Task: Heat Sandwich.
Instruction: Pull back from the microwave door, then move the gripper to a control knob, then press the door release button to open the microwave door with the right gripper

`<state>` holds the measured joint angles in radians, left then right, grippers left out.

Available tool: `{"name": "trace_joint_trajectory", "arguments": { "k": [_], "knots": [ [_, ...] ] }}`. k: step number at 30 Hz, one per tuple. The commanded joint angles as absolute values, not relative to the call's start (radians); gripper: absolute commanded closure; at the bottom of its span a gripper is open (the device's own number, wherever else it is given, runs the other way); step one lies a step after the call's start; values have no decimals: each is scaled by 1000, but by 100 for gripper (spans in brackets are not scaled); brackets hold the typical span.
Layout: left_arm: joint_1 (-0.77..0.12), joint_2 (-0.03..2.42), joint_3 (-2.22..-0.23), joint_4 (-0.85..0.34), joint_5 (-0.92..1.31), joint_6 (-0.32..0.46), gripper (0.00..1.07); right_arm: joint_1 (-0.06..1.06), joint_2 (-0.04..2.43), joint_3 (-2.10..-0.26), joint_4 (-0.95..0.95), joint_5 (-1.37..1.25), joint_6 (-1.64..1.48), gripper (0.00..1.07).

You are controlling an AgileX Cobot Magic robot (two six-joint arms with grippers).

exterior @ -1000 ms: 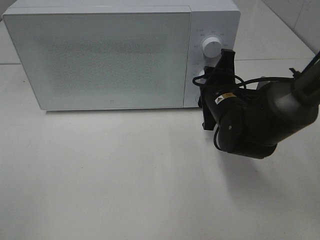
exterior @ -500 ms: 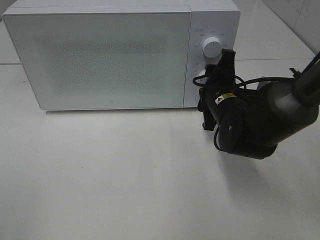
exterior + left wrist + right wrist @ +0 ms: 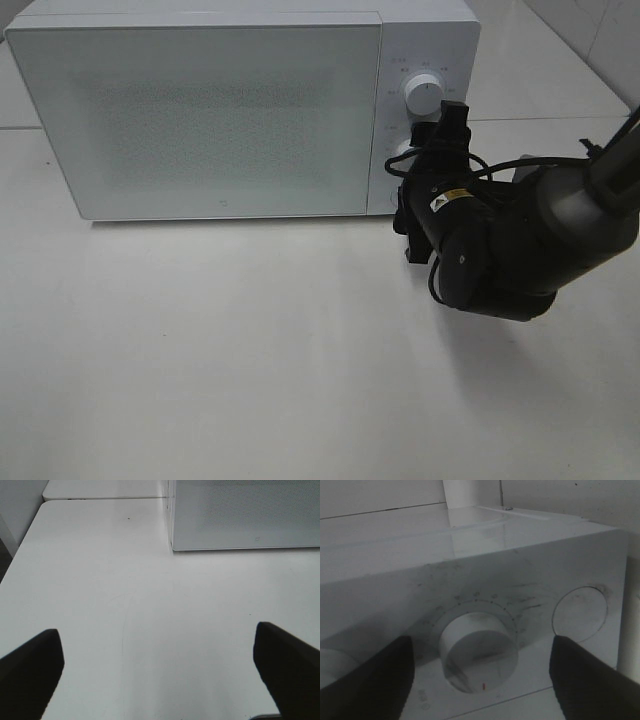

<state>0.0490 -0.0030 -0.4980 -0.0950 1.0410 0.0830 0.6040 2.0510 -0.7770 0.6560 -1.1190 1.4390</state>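
Observation:
The sandwich is out of view. The white microwave [image 3: 200,110] stands at the back of the table with its door closed. My right gripper [image 3: 410,168] is at the control panel, in front of the lower knob [image 3: 400,152], below the upper knob [image 3: 423,95]. In the right wrist view that knob [image 3: 477,650] sits between the two dark fingers [image 3: 370,680], with a gap on each side, so the right gripper [image 3: 480,685] is open and holds nothing. My left gripper [image 3: 160,680] is open above bare table, near the microwave's front corner [image 3: 172,545].
The white table [image 3: 250,350] spreads in front of the microwave. The right arm's thick black wrist [image 3: 500,250] and its cable hang over the table's right side. A round button [image 3: 580,615] sits beside the knob on the panel.
The right gripper's fingers have spread apart off the lower knob, and the wrist has shifted slightly. The microwave has not moved.

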Motion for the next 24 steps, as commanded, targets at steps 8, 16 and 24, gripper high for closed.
{"name": "trace_joint_trajectory", "arguments": {
  "k": [8, 16, 24],
  "knots": [
    [50, -30, -495, -95, 1038, 75, 9, 595, 2008, -737, 513, -1188, 1424, 32],
    [50, -30, -495, -94, 1038, 75, 9, 595, 1925, -611, 457, -1131, 1424, 32],
    [50, -30, -495, -94, 1038, 75, 9, 592, 1813, -530, 362, -1010, 1335, 32]
  ]
}}
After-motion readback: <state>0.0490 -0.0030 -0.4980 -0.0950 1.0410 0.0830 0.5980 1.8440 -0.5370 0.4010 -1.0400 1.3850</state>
